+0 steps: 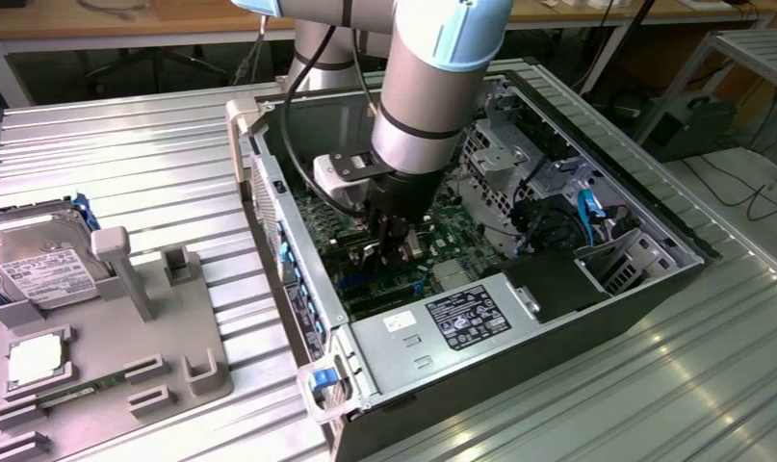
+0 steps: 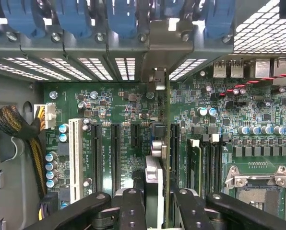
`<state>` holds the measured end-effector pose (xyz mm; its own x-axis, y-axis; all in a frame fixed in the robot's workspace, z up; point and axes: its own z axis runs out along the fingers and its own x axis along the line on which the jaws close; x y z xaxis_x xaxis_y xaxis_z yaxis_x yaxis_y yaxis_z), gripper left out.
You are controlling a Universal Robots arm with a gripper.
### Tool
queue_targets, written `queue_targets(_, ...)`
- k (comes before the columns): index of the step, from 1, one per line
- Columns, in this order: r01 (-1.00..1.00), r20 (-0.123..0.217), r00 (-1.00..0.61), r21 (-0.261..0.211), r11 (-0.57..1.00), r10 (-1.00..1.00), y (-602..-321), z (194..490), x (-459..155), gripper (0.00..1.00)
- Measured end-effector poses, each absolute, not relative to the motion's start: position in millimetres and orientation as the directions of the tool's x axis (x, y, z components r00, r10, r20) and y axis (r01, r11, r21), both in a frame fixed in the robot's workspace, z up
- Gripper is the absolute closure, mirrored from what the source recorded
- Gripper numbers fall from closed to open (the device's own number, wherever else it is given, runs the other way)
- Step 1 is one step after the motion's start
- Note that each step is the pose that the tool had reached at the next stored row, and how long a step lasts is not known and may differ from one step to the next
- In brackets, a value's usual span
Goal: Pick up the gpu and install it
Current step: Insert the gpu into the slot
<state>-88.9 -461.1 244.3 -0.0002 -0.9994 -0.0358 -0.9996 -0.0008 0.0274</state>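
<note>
My gripper (image 1: 396, 243) is down inside the open computer case (image 1: 298, 231), over the green motherboard (image 2: 119, 105). In the wrist view the gripper (image 2: 161, 207) is shut on the gpu (image 2: 166, 120), which I see edge-on as a thin green line running from the black fingers (image 2: 132, 208) toward the case's rear wall. Its silver bracket end (image 2: 157, 79) lies against the rear slot openings, below the blue latches (image 2: 121, 17). The card stands between two black expansion slots (image 2: 115, 158). Whether its edge sits in a slot is hidden.
A white slot (image 2: 76, 158), an open CPU socket (image 2: 258, 189) and a braided cable bundle (image 2: 18, 129) surround the card. The power supply (image 1: 472, 316) and drive cage (image 1: 517, 164) crowd the case. Outside, a grey holder (image 1: 169, 356) carries a hard drive (image 1: 35, 260) and a CPU chip (image 1: 35, 358).
</note>
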Motion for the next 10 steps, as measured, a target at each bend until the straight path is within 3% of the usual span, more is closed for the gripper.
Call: queue_targets(10, -1.0, -0.035, 0.0, 0.028, -0.001, -0.999, -460.8, 244.4, -87.7, 0.72)
